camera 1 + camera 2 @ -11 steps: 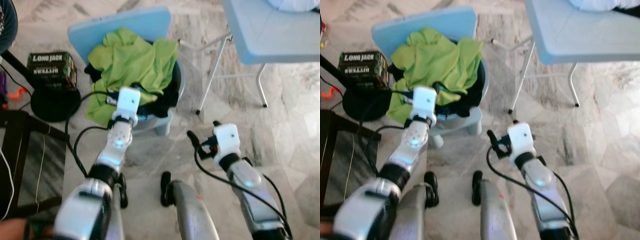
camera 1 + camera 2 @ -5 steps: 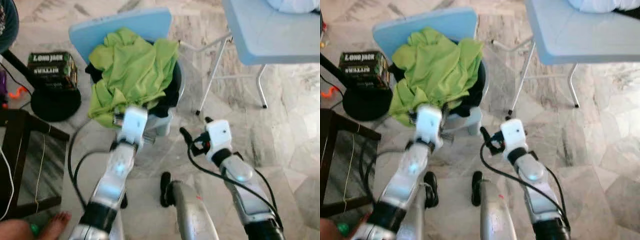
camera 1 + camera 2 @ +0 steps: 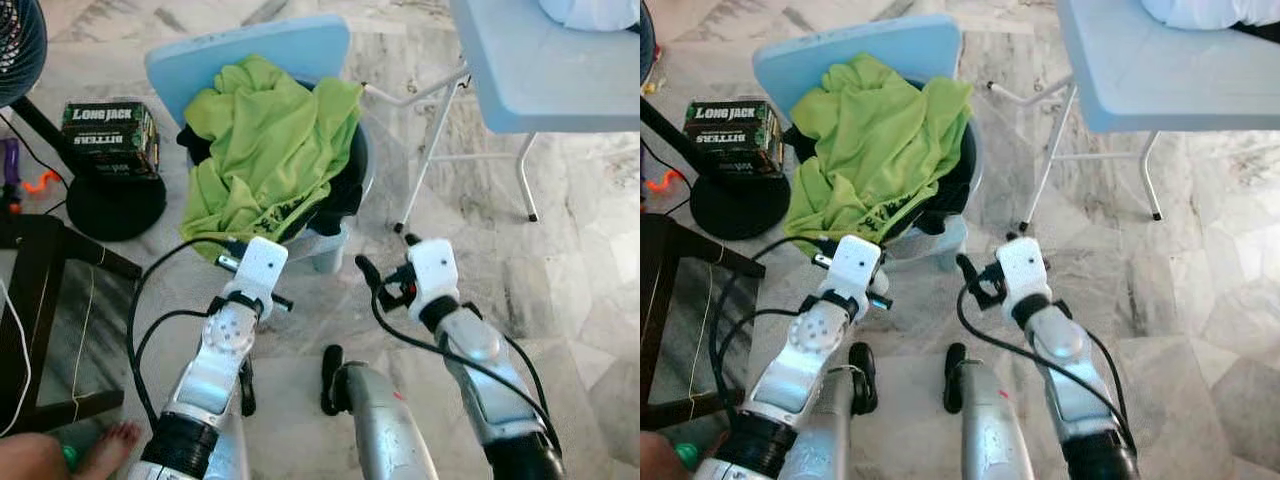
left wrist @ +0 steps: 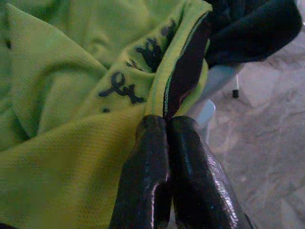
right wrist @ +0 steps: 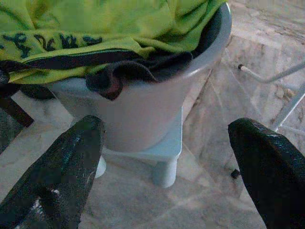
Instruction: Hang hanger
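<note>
At the near rim of the basket (image 3: 352, 195), the left gripper (image 4: 167, 125) has its fingers pressed together on the hem of the green shirt (image 3: 265, 140), right where the dark collar trim folds over. The shirt lies heaped over the basket, which stands on a pale blue stool (image 3: 250, 52) on the marble floor (image 3: 560, 250). The right gripper (image 5: 167, 157) hangs just off the basket's near side, fingers spread wide and holding nothing. I can make out no hanger here; it may be buried under the cloth.

The pinch looks thin, taken only at the hem edge, so a quick pull could let the fabric slip out. The shirt also drapes over dark clothes (image 5: 124, 71) beneath, which may drag along or tip the basket off the stool.
</note>
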Available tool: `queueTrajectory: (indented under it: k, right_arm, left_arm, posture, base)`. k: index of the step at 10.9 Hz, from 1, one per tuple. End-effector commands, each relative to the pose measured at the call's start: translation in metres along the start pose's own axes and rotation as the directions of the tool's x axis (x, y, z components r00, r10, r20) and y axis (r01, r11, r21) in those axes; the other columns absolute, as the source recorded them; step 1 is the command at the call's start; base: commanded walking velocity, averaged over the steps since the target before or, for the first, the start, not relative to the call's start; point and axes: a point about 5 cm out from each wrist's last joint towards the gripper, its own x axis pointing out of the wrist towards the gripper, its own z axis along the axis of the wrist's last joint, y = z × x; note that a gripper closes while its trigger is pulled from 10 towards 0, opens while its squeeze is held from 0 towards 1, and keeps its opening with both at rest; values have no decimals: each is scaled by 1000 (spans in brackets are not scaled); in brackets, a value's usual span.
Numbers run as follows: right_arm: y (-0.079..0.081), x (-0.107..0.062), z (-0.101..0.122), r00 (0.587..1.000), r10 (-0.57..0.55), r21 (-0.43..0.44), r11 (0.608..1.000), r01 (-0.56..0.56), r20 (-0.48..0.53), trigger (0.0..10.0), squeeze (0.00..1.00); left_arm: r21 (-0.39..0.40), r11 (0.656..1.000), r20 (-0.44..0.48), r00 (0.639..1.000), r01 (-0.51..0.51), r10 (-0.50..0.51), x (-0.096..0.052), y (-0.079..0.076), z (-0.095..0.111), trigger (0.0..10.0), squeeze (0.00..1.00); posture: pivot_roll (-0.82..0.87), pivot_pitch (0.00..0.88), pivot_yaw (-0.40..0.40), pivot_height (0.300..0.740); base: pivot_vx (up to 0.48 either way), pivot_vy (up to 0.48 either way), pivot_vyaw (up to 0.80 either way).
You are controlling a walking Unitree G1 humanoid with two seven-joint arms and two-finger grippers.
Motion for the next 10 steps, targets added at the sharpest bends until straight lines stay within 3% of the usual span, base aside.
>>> queueTrajectory:
  k: [1,2,4,7,8,9,10]
  right_arm:
    - [0,-5,-11,999,-7,17,1000,7,-37,10000,0]
    - [0,-4,-11,999,-8,17,1000,9,-35,10000,0]
    - [3,0,-10,1000,-20,32,999,20,-19,10000,0]
    - [5,8,-4,999,-39,48,998,38,21,10000,0]
    - [-1,5,-6,996,-88,52,995,86,24,10000,0]
    - [-2,2,-9,994,-111,69,992,110,15,10000,0]
    - [-1,-1,-13,992,-122,75,990,121,10,10000,0]
  left_arm:
    - [4,1000,-16,1000,-3,3,-3,-1,-2,0,0]
    - [11,1000,-3,1000,-15,15,-3,0,0,0,0]
    - [1,985,216,962,-174,169,-5,15,34,0,0]
    - [-12,974,266,938,-226,221,-1,17,50,0,0]
    - [-3,971,273,934,-238,230,-2,22,48,627,0]
    - [5,973,273,937,-230,220,0,25,47,10000,0]
    - [48,973,255,945,-226,207,3,24,44,10000,0]
  posture:
    - [-14,367,-119,740]
    - [-9,365,-116,740]
    - [15,362,-113,740]
    - [15,343,-90,740]
    - [1,333,-77,740]
    - [-6,327,-68,740]
    - [-5,320,-57,740]
  base:
    - [0,0,0]
    - [0,0,0]
    - [0,0,0]
    - [0,0,0]
    - [0,0,0]
    - [0,0,0]
    - [0,0,0]
